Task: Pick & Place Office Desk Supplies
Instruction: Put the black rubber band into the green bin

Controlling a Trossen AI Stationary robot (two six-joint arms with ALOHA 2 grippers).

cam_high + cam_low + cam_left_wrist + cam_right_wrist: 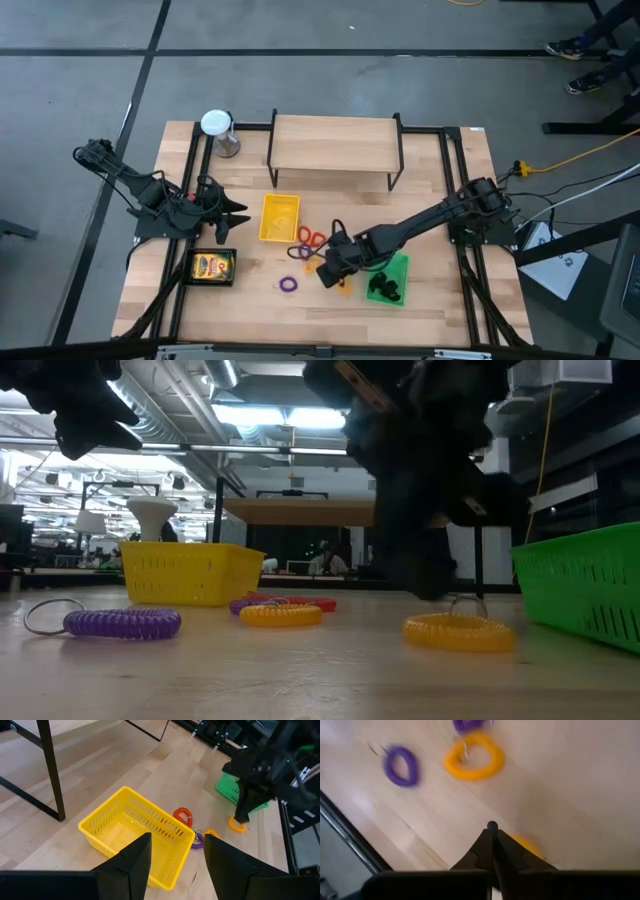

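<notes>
Coil rings lie flat on the wooden table: a purple one, an orange one, a red one, and another orange one with a small metal loop standing above it. My right gripper is shut and low over that orange ring, which its fingers partly hide. A yellow printed box lies in the black tray. Black clips sit in the green tray. My left gripper hangs open left of the yellow tray. My right gripper comes from above, pointing down, with its shut fingertips a little way above the orange ring. The ring lies flat on the table. The fingers do not touch the ring. Whether they touch its metal loop, I cannot tell.
The empty yellow tray stands mid-table between the arms. A wooden shelf on black legs spans the far side, with a grey cylinder with a white top at its left. Bare wood lies along the near edge.
</notes>
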